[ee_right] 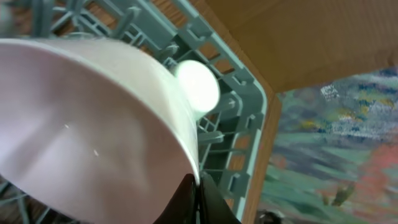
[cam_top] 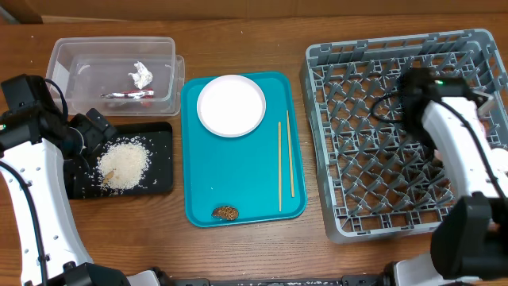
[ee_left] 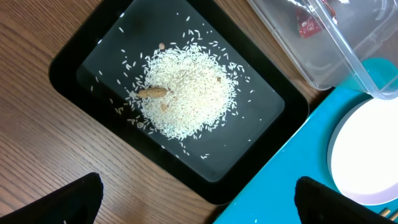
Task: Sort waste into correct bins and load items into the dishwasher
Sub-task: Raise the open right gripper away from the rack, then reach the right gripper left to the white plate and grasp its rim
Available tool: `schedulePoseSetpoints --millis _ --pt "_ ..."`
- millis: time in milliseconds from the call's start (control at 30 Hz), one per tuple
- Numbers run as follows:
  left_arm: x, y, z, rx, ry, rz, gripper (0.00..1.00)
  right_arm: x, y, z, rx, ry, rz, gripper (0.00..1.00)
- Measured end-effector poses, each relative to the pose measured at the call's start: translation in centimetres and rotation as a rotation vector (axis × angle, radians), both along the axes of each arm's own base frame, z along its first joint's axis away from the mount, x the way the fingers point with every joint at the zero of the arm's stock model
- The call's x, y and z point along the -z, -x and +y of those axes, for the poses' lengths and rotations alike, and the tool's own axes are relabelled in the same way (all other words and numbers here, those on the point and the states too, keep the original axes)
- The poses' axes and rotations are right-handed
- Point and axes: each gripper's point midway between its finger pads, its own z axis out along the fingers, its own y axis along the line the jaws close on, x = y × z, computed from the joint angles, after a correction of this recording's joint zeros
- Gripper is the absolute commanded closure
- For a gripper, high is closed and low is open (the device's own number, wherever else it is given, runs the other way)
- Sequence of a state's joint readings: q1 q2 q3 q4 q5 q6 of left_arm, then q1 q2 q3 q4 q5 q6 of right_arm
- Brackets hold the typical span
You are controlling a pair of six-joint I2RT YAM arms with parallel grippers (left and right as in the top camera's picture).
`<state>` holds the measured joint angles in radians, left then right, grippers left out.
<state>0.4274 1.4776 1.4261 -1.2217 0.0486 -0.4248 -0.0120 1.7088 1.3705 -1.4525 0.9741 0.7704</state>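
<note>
A white bowl (ee_right: 93, 124) is pinched at its rim by the right gripper (ee_right: 198, 199), whose jaws are closed tight on the thin wall. It hangs tilted over the right side of the grey dish rack (ee_right: 230, 106); whether it touches the pegs cannot be told. A small white round shape beyond the rim is too blurred to name. Overhead, the arm hides part of that side, and the rest of the rack shows only a white dish at its right edge.

On the teal tray (cam_top: 238, 175) beside the rack lie the white plate (cam_top: 231, 105), the two chopsticks (cam_top: 279, 167) and the brown lump (cam_top: 226, 212), none of them dealt with yet.

Farther left, the clear tub (cam_top: 71, 59) holds the tissue (cam_top: 141, 75) and the wrapper (cam_top: 127, 94), and the rice (cam_top: 125, 163) is heaped in the black tray (cam_top: 163, 159), so most of the waste looks sorted. The left gripper (ee_left: 199, 199) hovers over that tray, jaws spread wide and empty.
</note>
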Motion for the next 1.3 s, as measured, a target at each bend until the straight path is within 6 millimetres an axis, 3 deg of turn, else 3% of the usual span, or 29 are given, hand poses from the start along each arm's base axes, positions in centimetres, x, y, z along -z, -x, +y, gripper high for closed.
schedulePoseSetpoints --millis 233,367,767,1000,1200,1300 --pt "0.0 0.0 0.0 0.0 -0.001 -0.002 0.0 1.3 -1.4 1.9 -0.082 0.034 0.072 0.96" --pt "0.0 0.0 0.0 0.0 -0.001 -0.002 0.0 2.6 -2.3 4.1 -0.143 0.019 0.105 0.96" --pt "0.0 -0.1 0.0 0.0 -0.002 -0.004 0.0 3.9 -0.4 5.7 -0.126 -0.096 0.187 0.95" --pt "-0.1 -0.2 0.1 0.0 -0.005 -0.01 0.0 4.5 0.9 6.4 -0.093 -0.167 0.227 0.66" --pt "-0.1 -0.3 0.1 0.0 -0.005 -0.011 0.0 3.9 1.8 6.6 -0.056 -0.182 0.227 0.6" --pt "-0.1 -0.3 0.1 0.0 -0.005 -0.012 0.0 2.3 1.5 6.9 -0.052 -0.208 0.141 0.47"
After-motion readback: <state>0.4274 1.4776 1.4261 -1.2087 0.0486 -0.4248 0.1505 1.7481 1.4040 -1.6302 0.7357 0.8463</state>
